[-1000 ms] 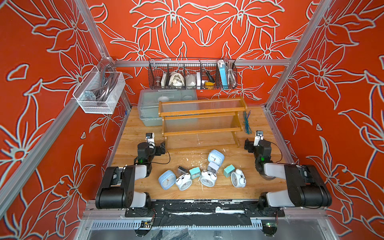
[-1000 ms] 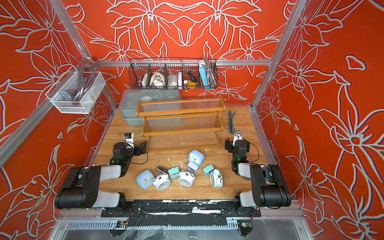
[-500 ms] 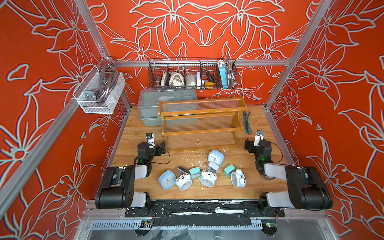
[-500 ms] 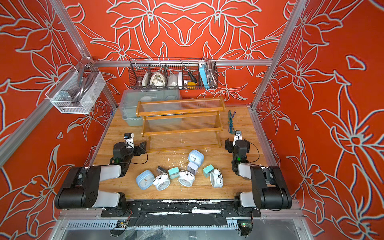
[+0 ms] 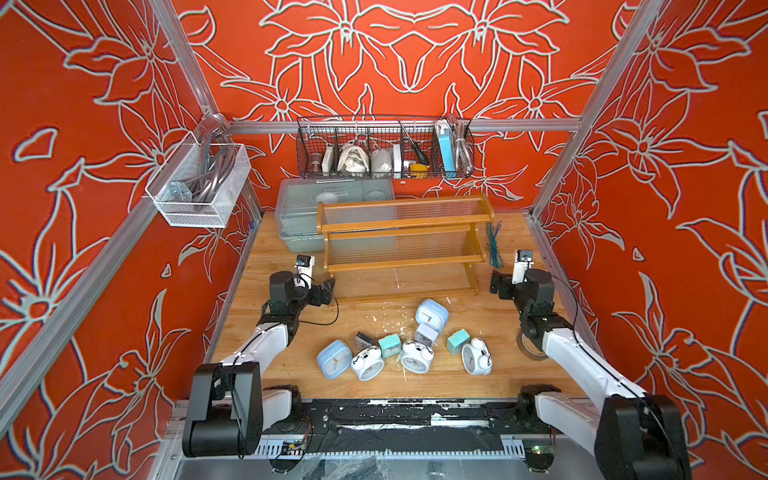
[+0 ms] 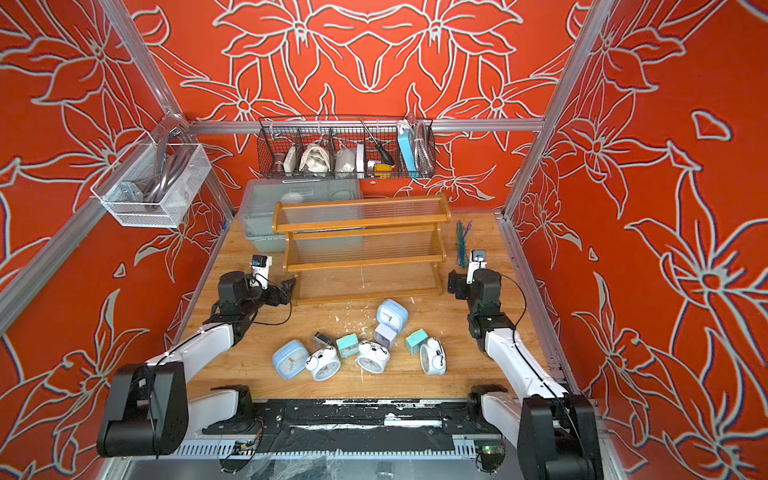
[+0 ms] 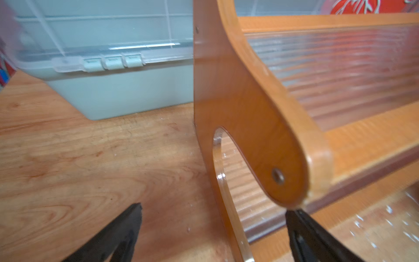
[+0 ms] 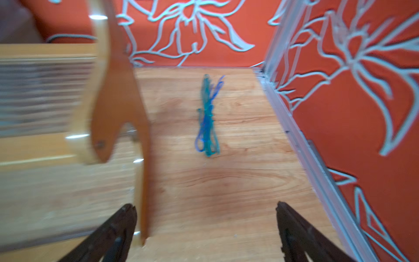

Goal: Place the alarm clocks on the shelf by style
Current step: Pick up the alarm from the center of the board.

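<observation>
Spread and empty, the left gripper [image 7: 214, 209] is hovering at the shelf's [image 5: 399, 222] left end, the right gripper [image 8: 205, 206] at the right end; the alarm clocks [image 5: 415, 357] are lying on the desk [image 5: 415, 386].

left pincer [image 5: 327, 289] and right pincer [image 5: 497, 285] gape wide, arms stretched forward.

Shelf [image 7: 244, 108] just ahead of the left gripper [image 7: 215, 207]: glossy varnished orange-brown wood, panels [image 7: 340, 68] ribbed translucent plastic; bin [image 7: 127, 90] beyond it matt grey-green plastic, clear lid [image 7: 90, 34]. Table [image 7: 79, 158] under the fingers [image 7: 118, 233] is smooth grained wood, fingers matt black. Ahead of the right gripper [image 8: 205, 204], shiny blue-green plastic cords [image 8: 207, 118].
</observation>
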Robot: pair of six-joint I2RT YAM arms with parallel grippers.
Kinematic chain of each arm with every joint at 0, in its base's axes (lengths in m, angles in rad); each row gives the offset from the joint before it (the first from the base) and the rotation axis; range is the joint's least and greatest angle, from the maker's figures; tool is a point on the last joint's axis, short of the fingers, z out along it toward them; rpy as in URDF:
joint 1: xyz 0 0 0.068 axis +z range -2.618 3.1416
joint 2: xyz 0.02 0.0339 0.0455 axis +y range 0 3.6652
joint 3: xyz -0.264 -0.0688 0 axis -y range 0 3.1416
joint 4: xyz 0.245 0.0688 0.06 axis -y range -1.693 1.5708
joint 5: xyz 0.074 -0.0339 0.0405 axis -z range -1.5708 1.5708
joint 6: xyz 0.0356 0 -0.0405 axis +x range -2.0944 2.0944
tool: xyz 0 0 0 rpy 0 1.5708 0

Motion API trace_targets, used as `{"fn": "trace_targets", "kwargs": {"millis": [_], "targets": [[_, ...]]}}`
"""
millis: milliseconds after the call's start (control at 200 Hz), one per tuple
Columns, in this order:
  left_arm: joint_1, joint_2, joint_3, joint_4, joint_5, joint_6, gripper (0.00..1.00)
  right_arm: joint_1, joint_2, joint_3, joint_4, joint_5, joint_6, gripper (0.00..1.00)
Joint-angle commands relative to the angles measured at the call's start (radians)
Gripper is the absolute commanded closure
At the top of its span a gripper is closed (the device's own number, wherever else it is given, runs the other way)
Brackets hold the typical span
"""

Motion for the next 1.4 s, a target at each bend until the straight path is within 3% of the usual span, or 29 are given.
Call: {"fn": "trace_targets", "kwargs": {"millis": [0,235,435,545,801,1121,1396], "targets": [[0.029,-0.023,0.065,-0.237,0.139,0.068,0.02,0.05,-0.043,0.069,-0.195,-0.082,0.001,0.0],[0.031,-0.026,0.221,-0.603,0.317,0.258,0.02,0.138,-0.102,0.124,-0.326,-0.158,0.011,0.0],[0.03,-0.028,0.355,-1.03,0.461,0.556,0.02,0.198,-0.102,0.16,-0.408,-0.254,0.038,0.0],[0.012,-0.031,0.405,-1.183,0.491,0.613,0.02,0.237,-0.103,0.169,-0.423,-0.294,0.051,0.0],[-0.235,-0.018,0.46,-1.25,0.299,0.539,0.03,0.299,-0.143,0.17,-0.425,-0.346,0.07,0.0],[-0.574,0.077,0.513,-1.148,0.044,0.421,0.04,0.308,-0.22,0.165,-0.458,-0.322,0.076,0.0],[-0.75,0.259,0.592,-1.096,-0.094,0.359,0.1,0.309,-0.273,0.141,-0.481,-0.302,0.082,0.01]]}}
